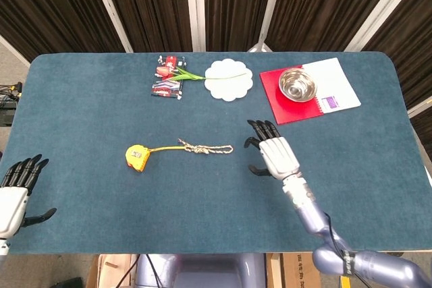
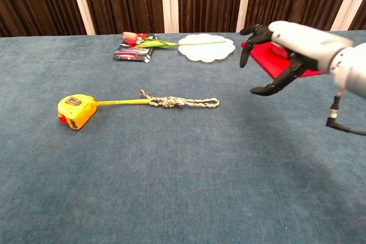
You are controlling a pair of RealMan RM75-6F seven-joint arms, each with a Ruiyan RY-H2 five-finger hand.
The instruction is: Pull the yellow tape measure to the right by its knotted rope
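Observation:
The yellow tape measure lies left of the table's middle, its yellow tape running right into a knotted rope. My right hand hovers above the cloth just right of the rope's loop end, fingers spread and empty, not touching the rope. At the table's near left corner my left hand hovers with fingers apart, holding nothing; the chest view does not show it.
At the back stand a tulip on a small packet, a white scalloped plate, and a steel bowl on a red and white notebook. The blue cloth table ends close behind them.

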